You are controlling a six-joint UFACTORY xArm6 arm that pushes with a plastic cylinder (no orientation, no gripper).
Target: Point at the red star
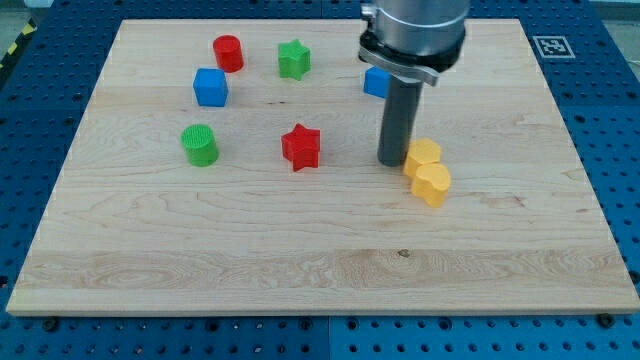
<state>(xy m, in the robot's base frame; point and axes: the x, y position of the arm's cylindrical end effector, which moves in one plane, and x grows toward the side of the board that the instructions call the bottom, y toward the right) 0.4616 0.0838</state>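
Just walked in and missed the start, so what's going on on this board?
A robot arm ending in a dark rod is working over a wooden board scattered with small blocks. My tip sits right beside two yellow blocks, on their left. The red star it is meant to point at lies apart, further to the view's left. Also there: a red cylinder, green star, green cylinder, blue cube and a partly hidden blue block.

Pale wood-grain counter [300,240] on a blue perforated base [30,130], with red star [300,147], red cylinder [228,52], green star [293,59], green cylinder [200,144], blue cube [211,87], second blue block [375,82], two yellow blocks [428,172], and dark grey tip [391,162].
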